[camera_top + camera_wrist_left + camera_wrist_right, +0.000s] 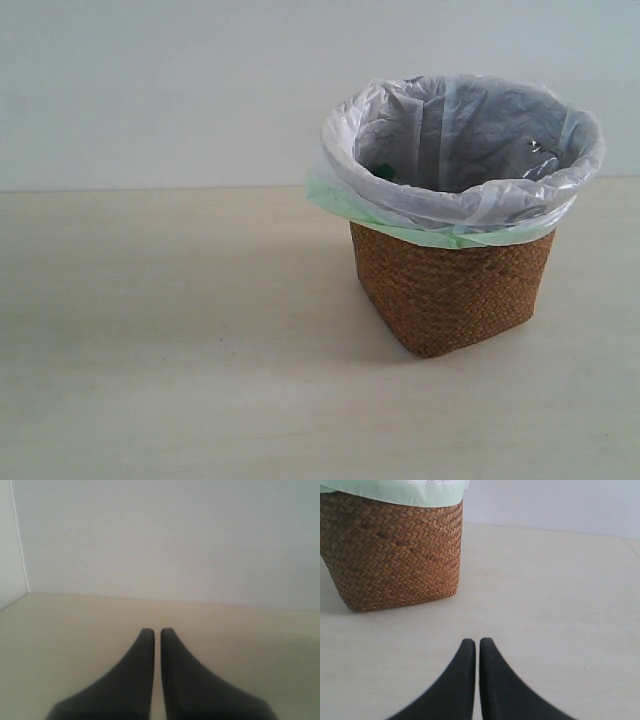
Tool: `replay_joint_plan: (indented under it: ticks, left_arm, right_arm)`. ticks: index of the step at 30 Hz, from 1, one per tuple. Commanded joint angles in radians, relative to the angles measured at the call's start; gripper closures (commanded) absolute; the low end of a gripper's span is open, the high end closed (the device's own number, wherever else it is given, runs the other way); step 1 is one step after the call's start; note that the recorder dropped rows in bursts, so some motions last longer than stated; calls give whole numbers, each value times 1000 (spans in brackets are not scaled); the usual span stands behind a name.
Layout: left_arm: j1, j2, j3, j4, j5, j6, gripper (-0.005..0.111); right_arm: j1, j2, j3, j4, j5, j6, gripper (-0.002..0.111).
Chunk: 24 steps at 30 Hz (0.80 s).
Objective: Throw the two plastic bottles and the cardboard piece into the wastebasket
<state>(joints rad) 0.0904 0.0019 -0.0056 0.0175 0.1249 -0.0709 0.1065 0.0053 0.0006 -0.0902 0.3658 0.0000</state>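
Wicker wastebasket (450,290) stood toward the surface's (160,350) far edge, right of middle, with the bag liner (460,200) folded over its rim. I saw a small green bit (383,172) inside the liner, too hidden to identify. Left claw (157,630) was clenched on nothing, over bare surface. Right claw (477,640) was clenched too, empty, near the wastebasket's base.

The brown wicker wastebasket (450,290) stands upright, translucent bag (470,205) folded over its rim.
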Motion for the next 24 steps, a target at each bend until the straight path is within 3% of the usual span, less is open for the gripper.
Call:
replay_joint_plan:
  ticks: [1,24]
  left_arm:
    - [4,-2,6,6,125,157,103]
    - [4,-2,6,-1,168,191,103]
  right_arm:
    - [-5,-5,-1,1,-4,0,108]
    - [-5,-5,-1,-1,-4,0,108]
